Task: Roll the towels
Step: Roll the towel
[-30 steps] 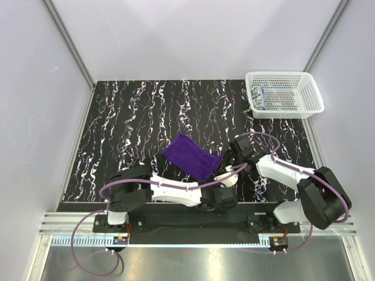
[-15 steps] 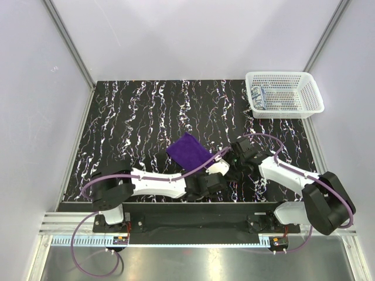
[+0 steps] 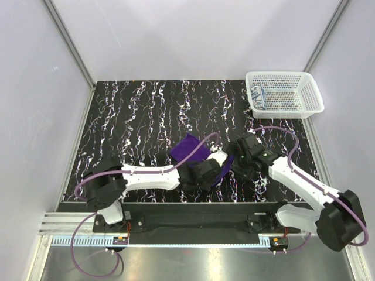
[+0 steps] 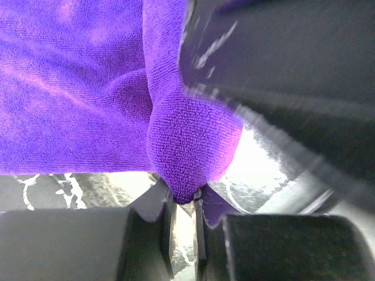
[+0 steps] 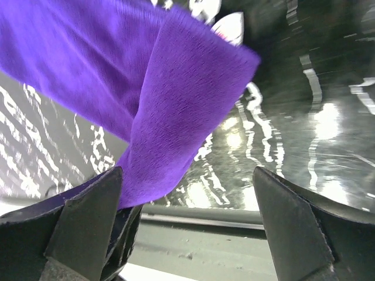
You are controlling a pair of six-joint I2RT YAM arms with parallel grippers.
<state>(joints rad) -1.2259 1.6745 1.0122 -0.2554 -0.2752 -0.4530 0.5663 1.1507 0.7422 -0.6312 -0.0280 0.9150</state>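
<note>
- My left gripper pinches a bunched fold of the purple towel. The two tips are almost together, with only the thin cloth between them.
- My right gripper has its jaws spread wide and holds nothing. In the right wrist view a flap of the purple cloth hangs just beside one finger, but I cannot tell if it touches.
- The purple towel lies on the black marbled table, near the middle and a little toward the near side. It looks crumpled and partly lifted, not flat and not rolled.
- The patterned towel sits in the white mesh basket at the far right corner, well apart from me. It seems to be rolled already.
- I judge that the step in hand is to start the roll of the purple towel, so the task is perhaps half done.
- The next move, I think, asks my right gripper to take a free edge of the cloth, so both sides turn evenly. With one pinch only, the roll may come out crooked.
- My two grippers are very near each other, so I must watch that they do not collide.
- The near edge of the table is close behind the towel and gives little room.
- To the far side and to the left there is much bare table, so rolling in that direction is safer.
</note>
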